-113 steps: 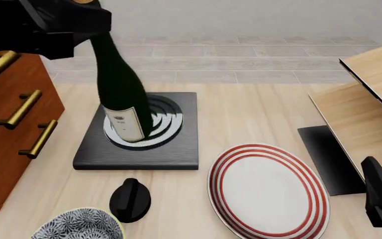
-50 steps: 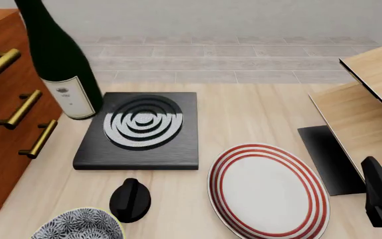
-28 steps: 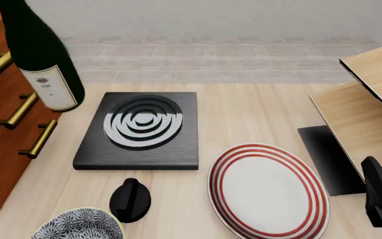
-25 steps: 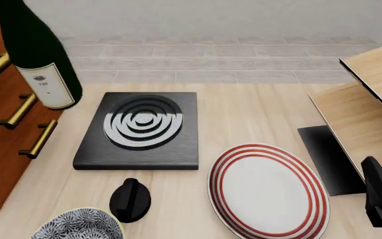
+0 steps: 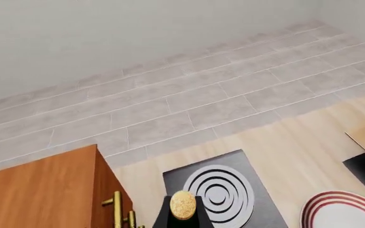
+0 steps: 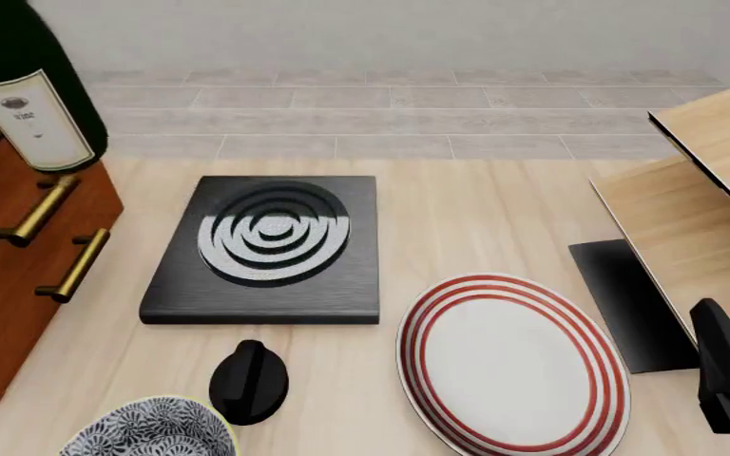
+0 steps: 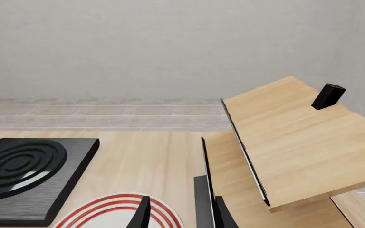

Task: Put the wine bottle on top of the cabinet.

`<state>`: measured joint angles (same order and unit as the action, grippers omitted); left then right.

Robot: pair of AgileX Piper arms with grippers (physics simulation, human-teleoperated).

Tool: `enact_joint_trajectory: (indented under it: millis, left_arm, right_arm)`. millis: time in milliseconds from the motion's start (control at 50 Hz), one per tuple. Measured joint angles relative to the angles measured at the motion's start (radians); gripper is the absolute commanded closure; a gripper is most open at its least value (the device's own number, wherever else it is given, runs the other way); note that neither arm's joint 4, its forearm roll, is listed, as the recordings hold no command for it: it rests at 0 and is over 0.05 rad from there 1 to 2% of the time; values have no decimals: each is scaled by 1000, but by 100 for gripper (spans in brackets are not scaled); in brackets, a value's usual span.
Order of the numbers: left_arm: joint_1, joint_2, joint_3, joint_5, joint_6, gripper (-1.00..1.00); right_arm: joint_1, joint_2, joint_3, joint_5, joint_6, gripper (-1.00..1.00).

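Your left claw (image 5: 182, 219) shows only as a dark tip at the edge of its wrist view, clamped around the neck of the wine bottle (image 6: 23, 85), with the tan cork (image 5: 183, 204) poking up between the fingers. The bottle hangs below that claw, off the table (image 6: 467, 218), its labelled lower body in the front view's upper left corner, overlapping the front of the cabinet (image 6: 10, 275) by the brass handles (image 6: 71, 264). From the left wrist view the cabinet's flat top (image 5: 40, 190) lies just to one side of the cork, and the black ringed board (image 5: 224, 194) lies beyond it, farther down. Your right claw (image 7: 179, 211) rests low, its two dark fingertips (image 7: 143, 213) standing apart with nothing between them, to the right of the red-striped plate (image 6: 511, 366). The pale wood panels (image 7: 290, 142) rise close beside it.
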<state>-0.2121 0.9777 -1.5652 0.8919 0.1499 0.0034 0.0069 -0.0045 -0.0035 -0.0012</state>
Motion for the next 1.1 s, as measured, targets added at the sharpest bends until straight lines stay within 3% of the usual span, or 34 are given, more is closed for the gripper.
enact_joint_trajectory:
  millis: [580,820,1100]
  left_arm:
    - [152,60,-236,123,-25,100]
    - [207,70,-286,153,-10,100]
    - [269,115,-408,213,8,100]
  right_arm:
    - [0,0,0,0,0,-100]
    - [0,0,0,0,0,-100]
    - [0,0,0,0,0,-100]
